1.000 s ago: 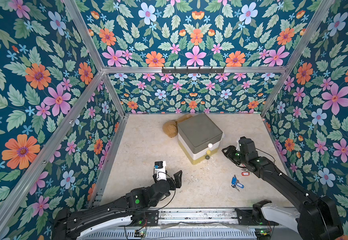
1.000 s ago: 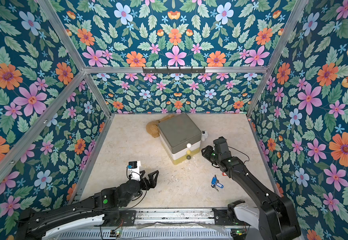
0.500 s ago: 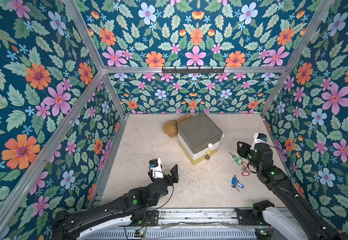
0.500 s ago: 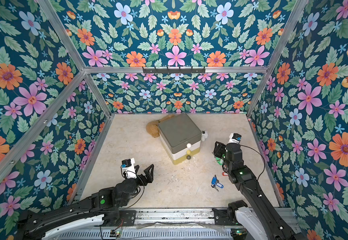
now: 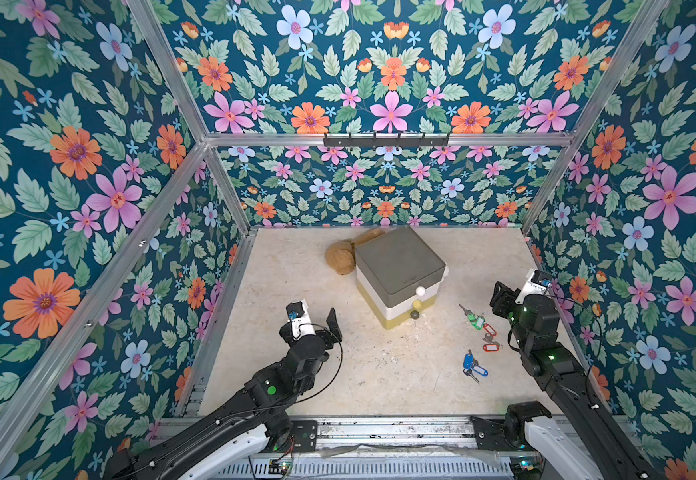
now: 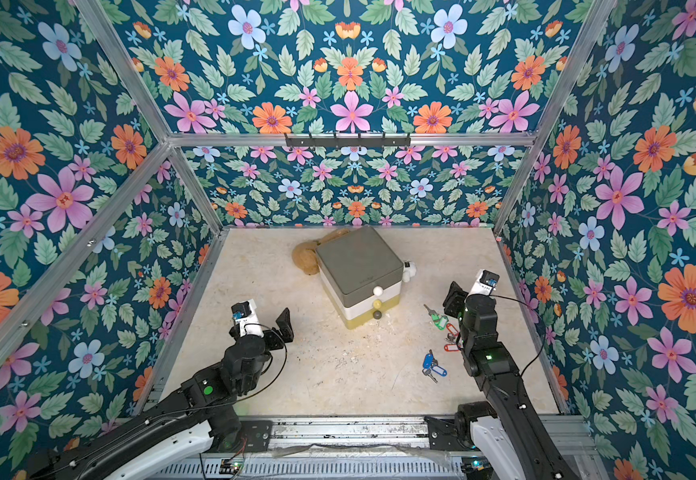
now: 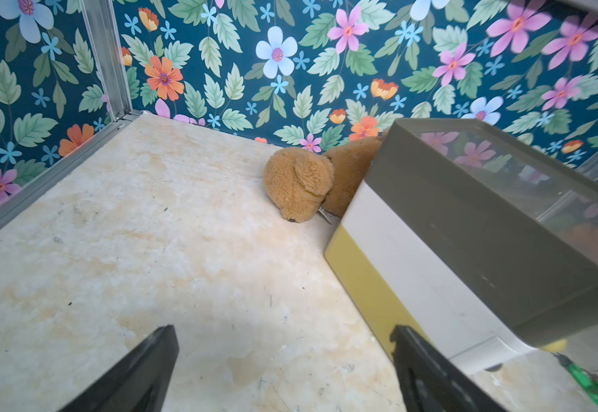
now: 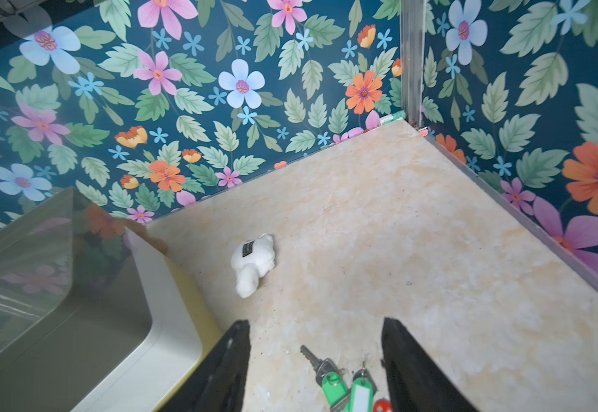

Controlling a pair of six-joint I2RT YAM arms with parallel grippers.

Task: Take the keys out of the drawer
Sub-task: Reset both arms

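The keys lie on the floor right of the drawer unit (image 5: 400,270) in both top views: a green-tagged bunch (image 5: 474,318), red-tagged ones (image 5: 488,331) and a blue-tagged bunch (image 5: 473,368). The unit's grey, white and yellow drawers look shut. My right gripper (image 5: 504,297) hovers open just right of the green bunch. In the right wrist view the green-tagged keys (image 8: 340,381) lie on the floor between its spread fingers, untouched by my right gripper (image 8: 315,323). My left gripper (image 5: 323,328) is open and empty, left of the unit, also seen in the left wrist view (image 7: 283,330).
A brown plush toy (image 5: 340,257) sits behind the drawer unit at its left. A small white plush toy (image 8: 252,262) lies on the floor at the unit's right side. Flowered walls enclose the floor on three sides; a hook rail (image 5: 385,140) hangs on the back wall.
My right gripper has opened and drawn back from the drawer unit toward the right wall, leaving the green-tagged and red-tagged keys on the floor. My left arm has shifted slightly left and back.
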